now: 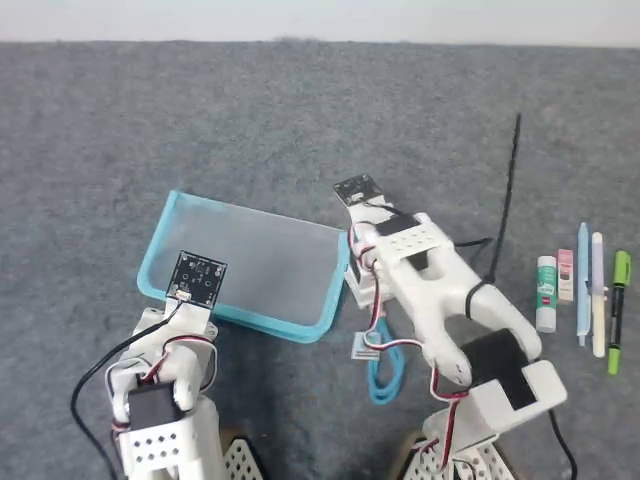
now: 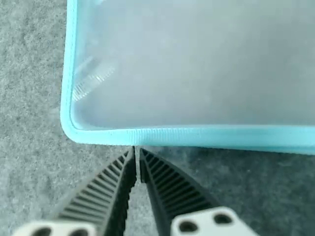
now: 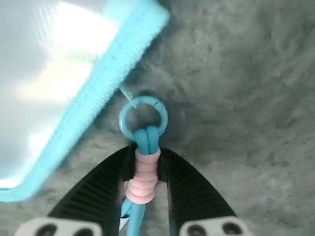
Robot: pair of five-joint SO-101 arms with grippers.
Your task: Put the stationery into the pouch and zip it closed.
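My right tool (image 3: pixel 146 153) is clamped on the blue cord strap (image 3: pixel 146 140), its fingers pressing either side of the pink ribbed sleeve (image 3: pixel 141 183) threaded on that cord. Just beyond the tips, a small turquoise ring (image 3: pixel 142 118) links the strap to the right side of the flat translucent pouch with a turquoise fabric border (image 1: pixel 250 255). My left tool (image 2: pixel 137 153) has its ridged fingers together, tips right at the pouch's near border by a rounded corner; I cannot tell whether they pinch the fabric. The pouch lies flat between my two arms on the grey carpet-like surface (image 1: pixel 150 120). Well off to my right, apart from the pouch, five things lie in a row: a white glue stick (image 1: pixel 545 297), a small pink eraser (image 1: pixel 565 275), a pale blue pen (image 1: pixel 583 285), a cream pen (image 1: pixel 598 300) and a green highlighter (image 1: pixel 617 315). A pale wall (image 1: pixel 320 18) edges the far side.
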